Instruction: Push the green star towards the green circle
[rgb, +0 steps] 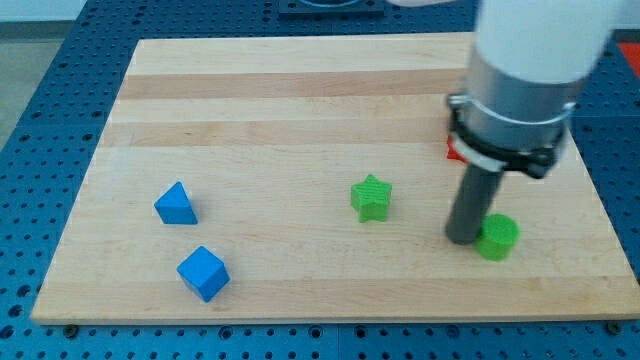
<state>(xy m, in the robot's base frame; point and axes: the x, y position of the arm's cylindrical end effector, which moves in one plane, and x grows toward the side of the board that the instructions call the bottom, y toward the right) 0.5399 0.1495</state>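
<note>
The green star (371, 197) lies on the wooden board (300, 110), right of the middle. The green circle (497, 237) lies further to the view's right, a little lower. My tip (462, 238) rests on the board right against the green circle's left side, between the star and the circle. The star is about a block's width to the left of my tip and a little higher.
A blue triangle (176, 204) and a blue cube (203, 273) lie at the view's lower left. A red block (454, 151) is mostly hidden behind the arm's grey body (525, 80) at the right. The board's right edge runs about two block widths to the right of the circle.
</note>
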